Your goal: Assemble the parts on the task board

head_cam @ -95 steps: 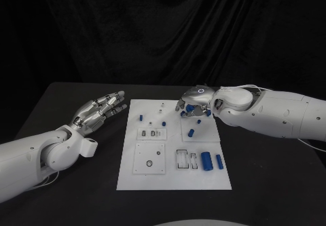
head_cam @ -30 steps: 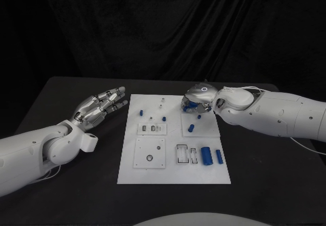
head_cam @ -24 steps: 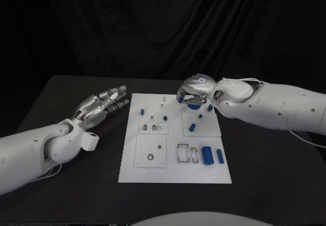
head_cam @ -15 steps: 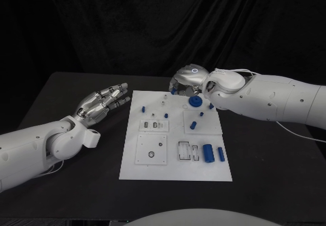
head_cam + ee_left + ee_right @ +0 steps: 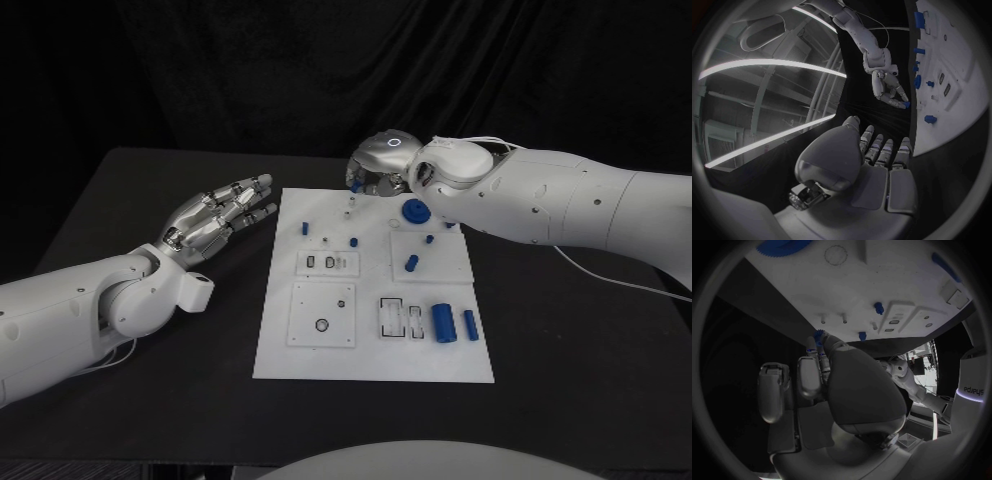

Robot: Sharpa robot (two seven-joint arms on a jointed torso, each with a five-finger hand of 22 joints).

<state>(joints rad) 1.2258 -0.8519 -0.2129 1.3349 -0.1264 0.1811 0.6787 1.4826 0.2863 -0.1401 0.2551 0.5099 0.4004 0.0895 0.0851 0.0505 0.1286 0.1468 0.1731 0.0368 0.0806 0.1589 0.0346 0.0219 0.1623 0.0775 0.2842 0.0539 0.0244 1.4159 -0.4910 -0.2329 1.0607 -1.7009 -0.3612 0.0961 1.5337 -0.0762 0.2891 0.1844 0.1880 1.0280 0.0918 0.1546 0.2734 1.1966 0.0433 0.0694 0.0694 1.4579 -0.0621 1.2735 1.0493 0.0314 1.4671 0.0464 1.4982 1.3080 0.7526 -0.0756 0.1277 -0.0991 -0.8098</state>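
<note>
The right hand (image 5: pixel 381 170) hovers over the far edge of the task board (image 5: pixel 372 350), fingers pinching a small blue part (image 5: pixel 819 335), apparently carrying it to a seat and needing alignment next, while the left hand (image 5: pixel 216 216) waits beside it, fingers spread.

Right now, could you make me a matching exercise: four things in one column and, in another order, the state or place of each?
1 left hand
2 right hand
3 blue gear
4 thick blue cylinder

A holds a small blue piece
B near right part of the board
C open, beside the board
D far part of the board

Pairs: 1-C, 2-A, 3-D, 4-B
</note>
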